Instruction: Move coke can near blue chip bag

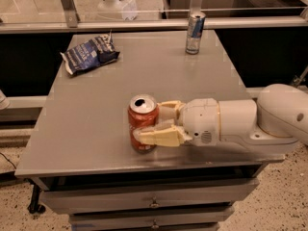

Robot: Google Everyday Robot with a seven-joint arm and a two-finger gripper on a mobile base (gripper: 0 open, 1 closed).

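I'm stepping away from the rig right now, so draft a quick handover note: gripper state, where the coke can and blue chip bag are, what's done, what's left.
Gripper: at the table's near edge, closing on the coke can, one finger in front of it, one behind.
Coke can: upright on the table, near-centre.
Blue chip bag: far left corner, well apart from the can.
Done: fingers around the can.
Left: grasp the can, carry it to beside the bag, set it down, release.

Your gripper (149, 123) is closing on the coke can (140, 118) at the table (154, 73) front. Open tabletop reaches the blue chip bag (89, 55); the slim can (195, 32) stands well aside, rear right.
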